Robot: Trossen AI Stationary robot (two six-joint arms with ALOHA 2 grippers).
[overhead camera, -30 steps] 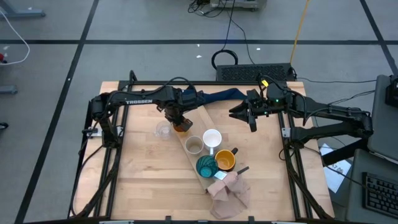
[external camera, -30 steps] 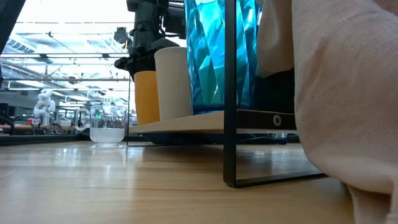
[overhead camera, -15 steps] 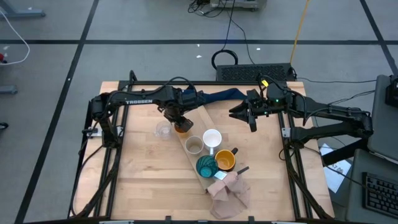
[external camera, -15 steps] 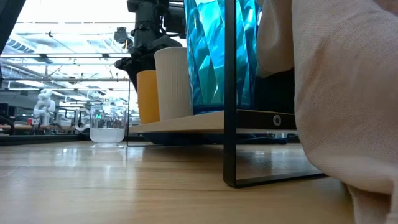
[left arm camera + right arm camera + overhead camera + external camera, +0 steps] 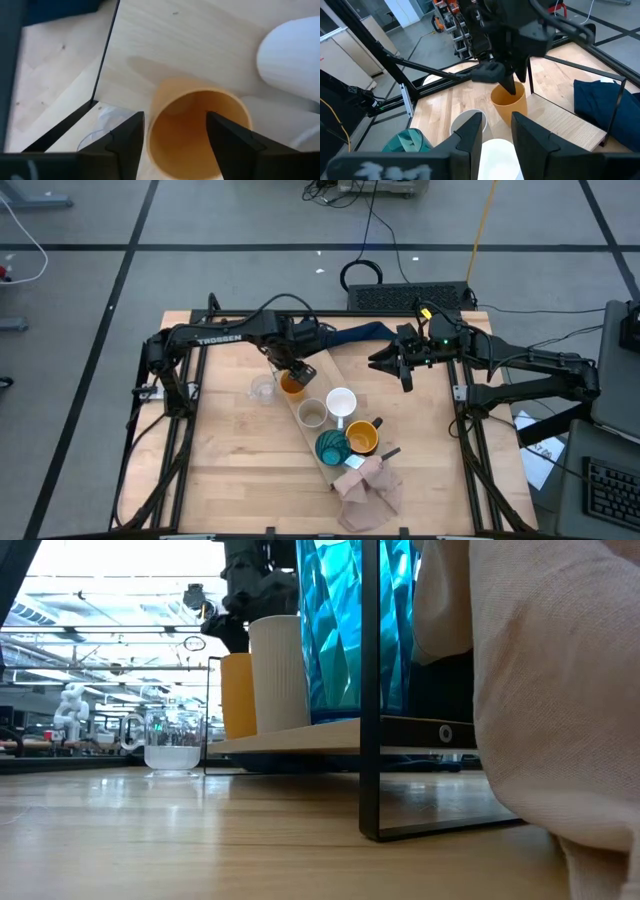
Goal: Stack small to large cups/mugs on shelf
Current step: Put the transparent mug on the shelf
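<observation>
Left claw [image 5: 295, 373] hangs directly over the orange cup [image 5: 292, 386], its two dark fingers spread apart, one outside the rim and the other over the cup's mouth, gripping nothing. That cup stands upright on the far end of the pale wooden shelf [image 5: 322, 364], a long board running diagonally across the bench [image 5: 230, 460] from the far middle toward the near right. Along the board from the orange cup sit the beige-grey cup [image 5: 311, 414], the white mug [image 5: 341, 402], the mustard-yellow mug [image 5: 362, 438] and the teal cup [image 5: 332, 447], all on the shelf. Only the clear glass [image 5: 262, 388] is off it, standing on the bench just beside the orange cup, on the side away from the right arm. It looks to be the next piece to fetch, and the left arm is plainly the nearer one. Right claw [image 5: 400, 364] waits above the bench on the far side of the shelf from the glass, its fingers parted and empty.
</observation>
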